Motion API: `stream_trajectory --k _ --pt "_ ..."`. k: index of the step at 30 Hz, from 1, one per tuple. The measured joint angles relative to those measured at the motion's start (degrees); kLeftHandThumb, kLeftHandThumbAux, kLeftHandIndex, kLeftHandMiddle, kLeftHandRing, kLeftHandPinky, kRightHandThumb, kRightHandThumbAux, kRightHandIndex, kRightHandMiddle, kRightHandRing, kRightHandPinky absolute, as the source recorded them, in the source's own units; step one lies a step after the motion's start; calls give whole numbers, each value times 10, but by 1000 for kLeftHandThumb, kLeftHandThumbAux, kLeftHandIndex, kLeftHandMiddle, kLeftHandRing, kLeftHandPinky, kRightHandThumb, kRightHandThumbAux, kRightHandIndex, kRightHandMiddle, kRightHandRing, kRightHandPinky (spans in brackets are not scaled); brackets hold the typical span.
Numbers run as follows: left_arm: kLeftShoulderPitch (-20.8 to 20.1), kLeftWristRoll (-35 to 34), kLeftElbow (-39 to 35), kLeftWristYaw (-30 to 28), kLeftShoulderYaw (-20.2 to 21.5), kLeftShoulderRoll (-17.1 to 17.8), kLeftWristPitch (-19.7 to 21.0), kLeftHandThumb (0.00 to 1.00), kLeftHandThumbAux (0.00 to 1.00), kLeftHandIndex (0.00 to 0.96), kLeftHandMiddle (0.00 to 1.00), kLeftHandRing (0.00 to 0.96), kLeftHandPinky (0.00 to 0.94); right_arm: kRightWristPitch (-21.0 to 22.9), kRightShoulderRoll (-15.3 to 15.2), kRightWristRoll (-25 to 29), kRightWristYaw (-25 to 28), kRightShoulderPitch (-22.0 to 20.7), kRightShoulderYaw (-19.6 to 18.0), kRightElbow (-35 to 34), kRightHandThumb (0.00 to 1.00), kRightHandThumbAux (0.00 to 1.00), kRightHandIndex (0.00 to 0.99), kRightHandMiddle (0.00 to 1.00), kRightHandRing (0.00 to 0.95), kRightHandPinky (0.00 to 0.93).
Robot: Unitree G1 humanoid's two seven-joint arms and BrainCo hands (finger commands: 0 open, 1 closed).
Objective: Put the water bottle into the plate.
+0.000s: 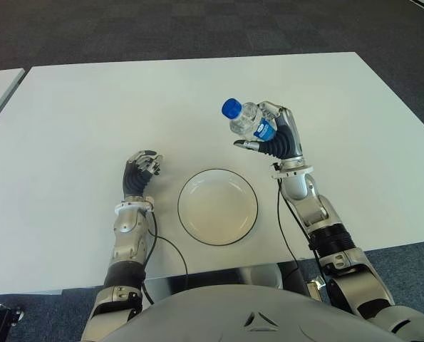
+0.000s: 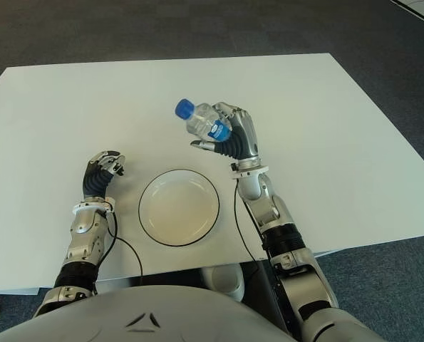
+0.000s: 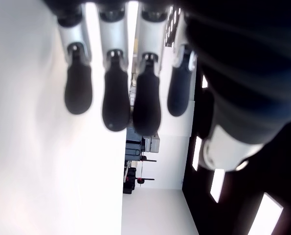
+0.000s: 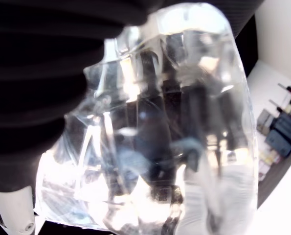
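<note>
While the right hand (image 1: 279, 139) grips the bottle (image 1: 249, 120) aloft — cap tilted toward the table's left edge — the plate (image 1: 217, 206) sits bare near the front edge. Carry step, by my reading; next comes a swing over the plate and a lowering. Left hand (image 1: 142, 169) beside the plate on its left, fingers loosely curled, holding nothing. White table (image 1: 90, 128); dark carpet beyond.
</note>
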Motion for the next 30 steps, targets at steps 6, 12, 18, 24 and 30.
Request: stream_trajectory --k 6,12,18,24,30 --pt "-1 -1 1 0 0 0 0 710 711 437 660 644 632 -80 -9 11 36 2 12 16 710 720 439 904 890 876" --pt "0 0 0 0 0 -1 0 710 711 437 668 652 636 -170 -30 24 95 -10 33 59 712 718 439 906 893 883" --pt "0 2 0 0 -1 -1 0 709 712 437 676 660 641 -188 -51 55 188 -22 53 70 714 717 439 902 895 887" --pt "0 9 -1 5 -1 -1 2 709 712 437 677 660 637 -181 -67 90 287 -20 72 58 715 717 440 898 893 884" --pt "0 9 -5 5 -1 -1 8 709 712 437 667 649 628 -156 -71 83 341 -12 83 41 714 718 440 901 891 882"
